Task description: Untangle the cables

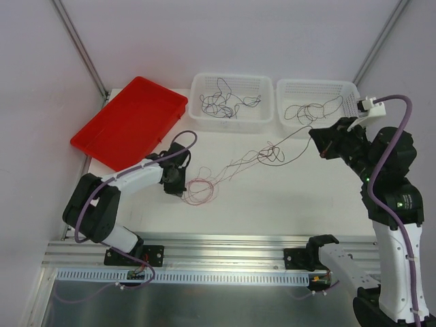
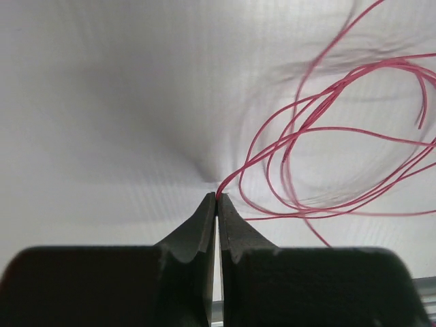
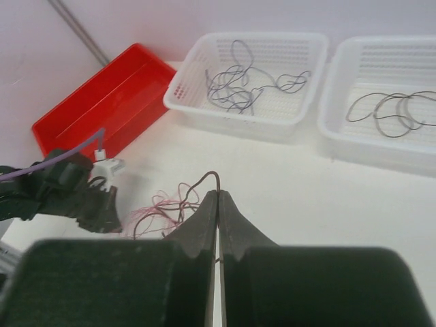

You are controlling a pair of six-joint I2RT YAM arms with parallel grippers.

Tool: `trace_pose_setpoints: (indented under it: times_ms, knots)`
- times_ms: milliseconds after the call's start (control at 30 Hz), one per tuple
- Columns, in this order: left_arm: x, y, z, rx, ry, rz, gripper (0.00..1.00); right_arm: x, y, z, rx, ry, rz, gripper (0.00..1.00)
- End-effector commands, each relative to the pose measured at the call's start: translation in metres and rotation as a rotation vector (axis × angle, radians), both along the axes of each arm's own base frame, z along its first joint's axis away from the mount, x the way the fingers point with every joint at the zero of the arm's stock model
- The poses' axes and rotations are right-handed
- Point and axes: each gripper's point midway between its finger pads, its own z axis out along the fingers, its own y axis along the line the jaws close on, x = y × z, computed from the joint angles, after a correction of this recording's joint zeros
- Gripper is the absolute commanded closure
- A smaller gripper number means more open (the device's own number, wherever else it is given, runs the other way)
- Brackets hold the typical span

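Your left gripper (image 2: pixel 216 197) is squeezed tight on the end of a pink wire (image 2: pixel 300 133). The pink wire curls away from the tips in big loose loops. The loops lie on the white table (image 1: pixel 272 204), right beside that gripper.

Your right gripper (image 3: pixel 218 194) is pinched closed too. It has a thin dark wire (image 3: pixel 212 174) caught between its tips, and the wire pokes up in a small bend over them. This gripper is up above the table, near the right side.

From the top camera, the dark wire runs from the right gripper down to a small dark knot (image 1: pixel 272 153) in the middle of the table. Thin strands go from the knot to the pink loops, so the two bunches are joined.

Two white baskets stand at the back. The left basket (image 1: pixel 231 125) has a heap of dark wires (image 1: pixel 225 102) in it. The right basket (image 1: pixel 317 83) has a few dark loops (image 1: pixel 310 110). A red tray (image 1: pixel 129 122) lies at the back left.
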Motion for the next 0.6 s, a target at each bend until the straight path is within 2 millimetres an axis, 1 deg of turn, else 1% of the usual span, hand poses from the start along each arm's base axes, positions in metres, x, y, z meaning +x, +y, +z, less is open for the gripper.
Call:
trace_pose_setpoints:
  times_ms: [0, 33, 67, 133, 167, 267, 333, 367, 400, 433, 467, 500, 533, 567]
  knots:
    - [-0.002, 0.031, 0.006, 0.061, -0.01, 0.057, 1.0, -0.003, -0.034, 0.012, -0.098, -0.029, -0.146, 0.99]
    - [-0.002, 0.036, 0.007, 0.069, -0.012, 0.072, 1.0, -0.004, -0.039, 0.016, -0.114, -0.039, -0.168, 0.99]
    - [0.002, 0.045, 0.009, 0.074, -0.022, 0.109, 1.0, -0.007, -0.048, 0.025, -0.124, -0.055, -0.213, 0.99]
    - [0.003, 0.053, 0.013, 0.071, -0.026, 0.141, 1.0, -0.007, -0.054, 0.033, -0.133, -0.066, -0.243, 0.99]
    - [0.005, 0.059, 0.014, 0.07, -0.028, 0.169, 1.0, -0.01, -0.057, 0.044, -0.128, -0.09, -0.259, 0.99]
    - [0.009, 0.067, 0.019, 0.063, -0.044, 0.207, 1.0, -0.013, -0.057, 0.06, -0.093, -0.134, -0.265, 0.99]
    - [0.012, 0.071, 0.022, 0.055, -0.053, 0.227, 1.0, -0.014, -0.054, 0.063, -0.067, -0.149, -0.258, 0.99]
    - [0.013, 0.072, 0.022, 0.054, -0.054, 0.229, 1.0, -0.015, -0.049, 0.068, -0.035, -0.167, -0.236, 0.99]
    - [0.012, 0.069, 0.023, 0.038, -0.049, 0.225, 1.0, -0.008, -0.041, 0.055, -0.027, -0.139, -0.2, 0.99]
    - [0.012, 0.066, 0.024, 0.024, -0.047, 0.222, 1.0, -0.01, -0.022, 0.051, -0.008, -0.127, -0.093, 0.99]
    - [0.013, 0.063, 0.026, 0.006, -0.05, 0.219, 1.0, -0.002, -0.011, 0.036, 0.013, -0.062, -0.046, 0.99]
    - [0.013, 0.06, 0.027, -0.01, -0.046, 0.214, 1.0, 0.004, -0.003, 0.012, 0.017, 0.012, -0.007, 0.99]
    - [0.013, 0.055, 0.031, -0.037, -0.049, 0.202, 1.0, 0.004, 0.012, -0.007, 0.058, 0.092, 0.065, 0.99]
    - [0.014, 0.046, 0.035, -0.08, -0.051, 0.18, 0.97, 0.007, 0.021, -0.025, 0.079, 0.155, 0.112, 0.99]
